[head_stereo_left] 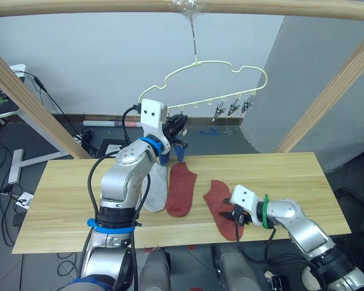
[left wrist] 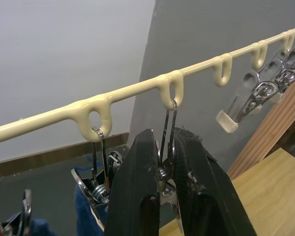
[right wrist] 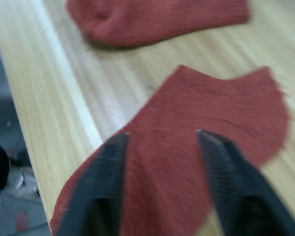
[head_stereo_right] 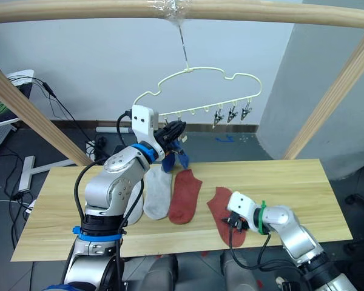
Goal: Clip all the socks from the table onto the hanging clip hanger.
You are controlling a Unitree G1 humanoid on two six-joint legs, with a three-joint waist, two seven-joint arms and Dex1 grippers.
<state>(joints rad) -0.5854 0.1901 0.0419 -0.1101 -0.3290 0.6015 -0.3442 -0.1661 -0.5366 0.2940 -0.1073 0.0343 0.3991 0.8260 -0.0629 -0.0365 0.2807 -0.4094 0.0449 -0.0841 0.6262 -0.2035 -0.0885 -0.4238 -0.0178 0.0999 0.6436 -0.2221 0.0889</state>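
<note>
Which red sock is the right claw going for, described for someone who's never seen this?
On the wooden table, find the two rust red socks. It's the right-hand red sock, at the front edge under the open right claw; the other red sock lies beside a grey sock.

Pale yellow clip hanger (head_stereo_left: 215, 79) suspended by its hook from a wooden pole (head_stereo_left: 182, 6), with three metal clips (head_stereo_left: 233, 108) hanging free near its right end. Left gripper (head_stereo_left: 177, 127) raised to the hanger's lower wire, beside a blue sock (head_stereo_left: 167, 151) that appears to hang there. On the table (head_stereo_left: 67, 206): a light grey sock (head_stereo_left: 158, 191), a rust red sock (head_stereo_left: 181, 189) just beside it, and a second rust red sock (head_stereo_left: 218, 206). Right gripper (head_stereo_left: 235, 216) low over this second red sock, fingers spread.
</note>
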